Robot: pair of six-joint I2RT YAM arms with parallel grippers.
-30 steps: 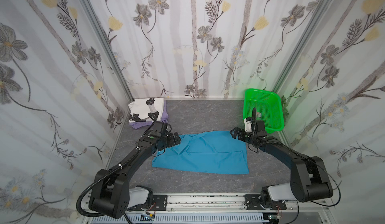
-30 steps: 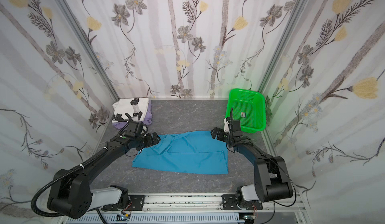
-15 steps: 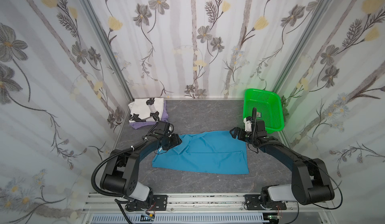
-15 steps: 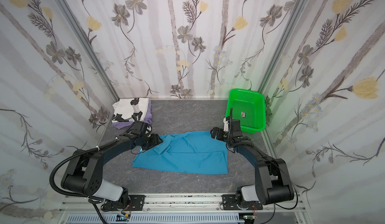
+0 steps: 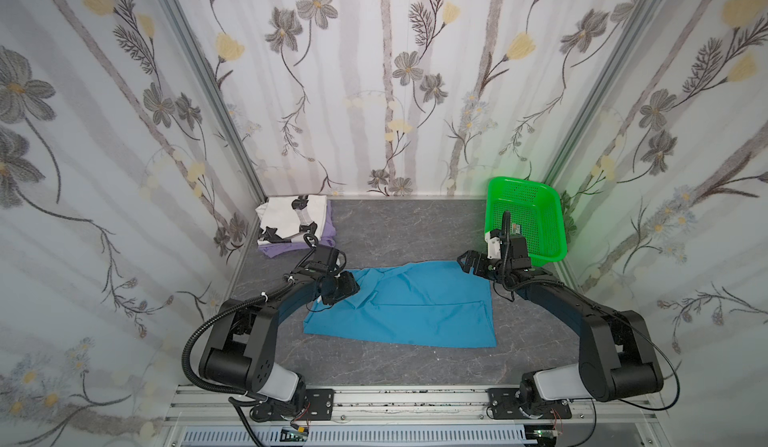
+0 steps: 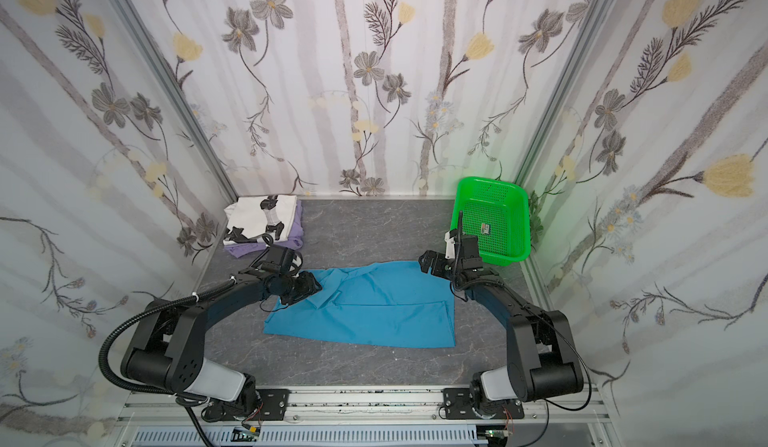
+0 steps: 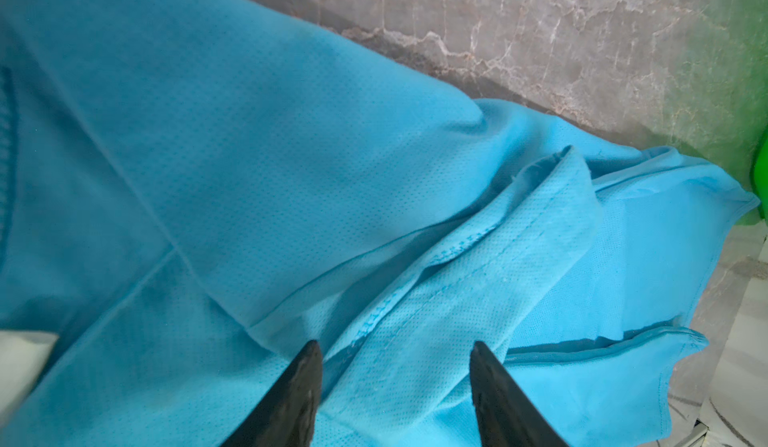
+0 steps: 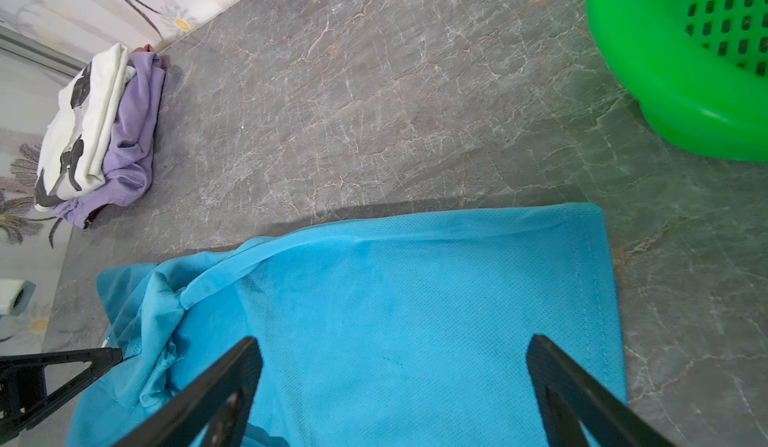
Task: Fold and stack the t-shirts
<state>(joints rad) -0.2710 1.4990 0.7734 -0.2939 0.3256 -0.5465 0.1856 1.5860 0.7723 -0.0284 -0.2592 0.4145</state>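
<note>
Shirt (image 5: 411,307) teal, mesh-knit, one end rumpled, left jaws part-open over fold, right jaws wide, empty

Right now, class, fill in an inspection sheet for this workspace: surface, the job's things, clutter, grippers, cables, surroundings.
Surface: grey marbled tabletop, no spills seen.
Job's things: teal-blue shirt spread mid-table, rumpled at its left end; white printed shirt folded on the lavender shirt in the far left corner.
Clutter: green basket in the far right corner; nothing else seen.
Grippers: left gripper jaws apart, a fold of the teal-blue shirt between them, not pinched; right gripper wide open over that shirt's far right corner.
Cables: black hose loops at front left, off the cloth.
Surroundings: floral walls on three sides; metal rail in front.
</note>
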